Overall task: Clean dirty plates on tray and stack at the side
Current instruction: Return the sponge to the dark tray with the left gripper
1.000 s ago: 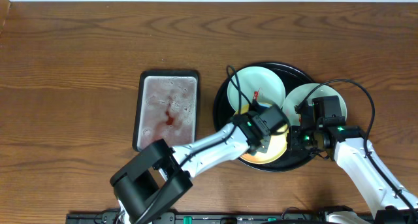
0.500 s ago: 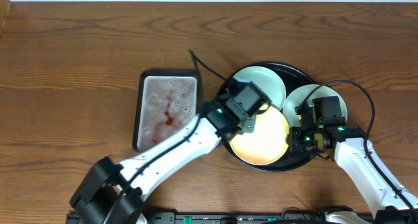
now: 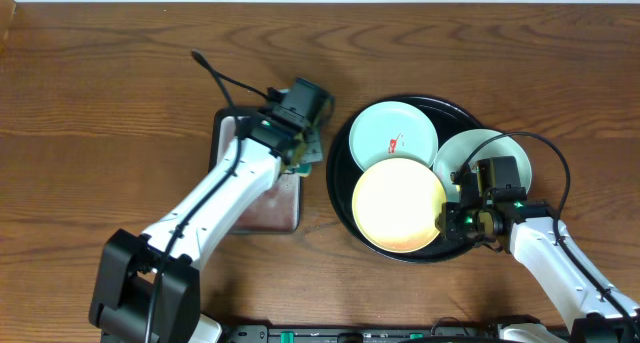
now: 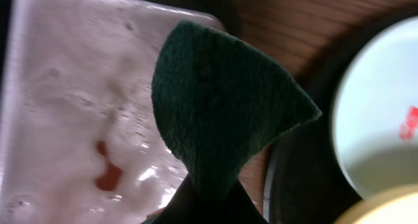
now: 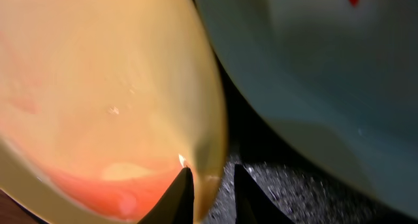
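Wooden table point(image 3: 110, 73) bears black tray point(image 3: 339, 183) holding three plates point(image 3: 398, 205).

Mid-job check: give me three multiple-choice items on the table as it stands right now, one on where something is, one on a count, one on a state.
1. Where is the sponge?
A) in the left pincer, over the silver tray edge
B) lying on a plate
C) on the bare wood
2. How many plates sit on the black tray?
A) one
B) two
C) three
3. The far mint plate is:
A) red-smeared
B) spotless
C) upside down

Answers:
1 A, the pincer is shut on it.
2 C, two are mint and one is yellow.
3 A, there is a red mark near its centre.
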